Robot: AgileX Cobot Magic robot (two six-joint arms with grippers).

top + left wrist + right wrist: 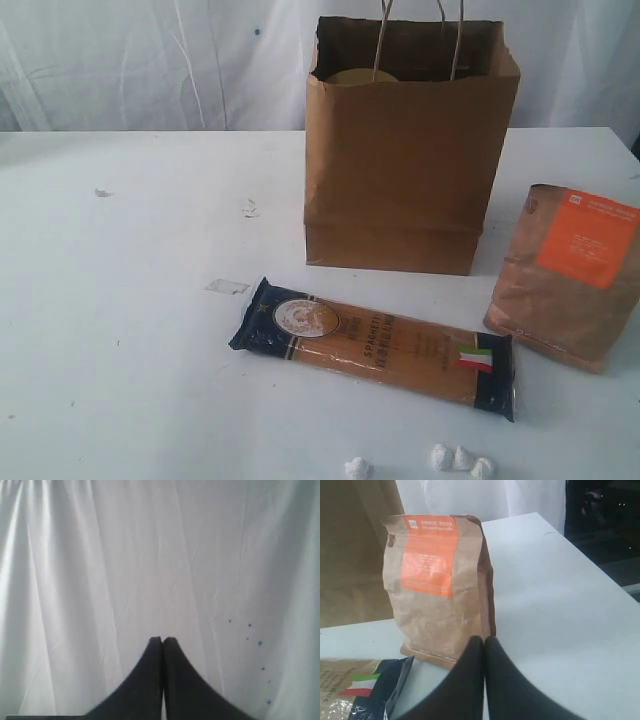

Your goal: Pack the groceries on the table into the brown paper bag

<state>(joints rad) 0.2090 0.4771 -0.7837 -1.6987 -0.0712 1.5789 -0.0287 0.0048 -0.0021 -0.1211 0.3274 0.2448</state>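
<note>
The tall brown paper bag stands upright at the back of the white table, and a round gold-coloured top shows inside its mouth. In front of it lies the long dark-blue spaghetti packet. The brown pouch with the orange label stands at the right. In the right wrist view my right gripper is shut and empty, just in front of the pouch, with the spaghetti packet's end beside it. My left gripper is shut and empty, facing a white curtain. Neither gripper shows in the exterior view.
Small white foam-like lumps and another lump lie near the front edge. A flat paper scrap lies left of the spaghetti packet. White curtain hangs behind the table. The table's right edge drops to a dark area.
</note>
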